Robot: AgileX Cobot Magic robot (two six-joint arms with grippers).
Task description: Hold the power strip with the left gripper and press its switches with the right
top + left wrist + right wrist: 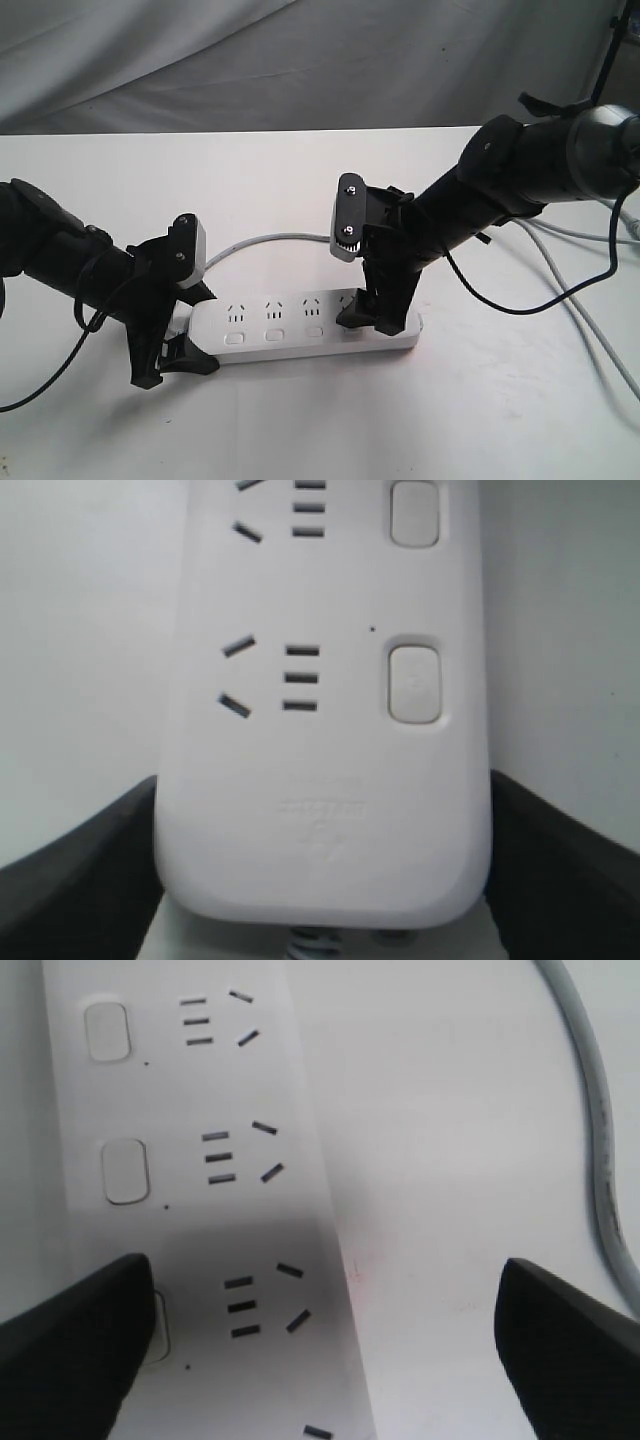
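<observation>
Loose grey cables [566, 280] are lying right of a long flat white plastic power strip [300, 325] on the white table [300, 430], long axis left-right, sockets up. Its left end is being clamped by the black left gripper [172, 357]. The black right gripper [373, 318] is being held wide open, empty, over the right end.

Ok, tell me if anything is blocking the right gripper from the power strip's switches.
Nothing visible does. The right gripper hangs open directly over the power strip, one finger overlapping the edge of a switch; the neighbouring switches lie uncovered.
</observation>
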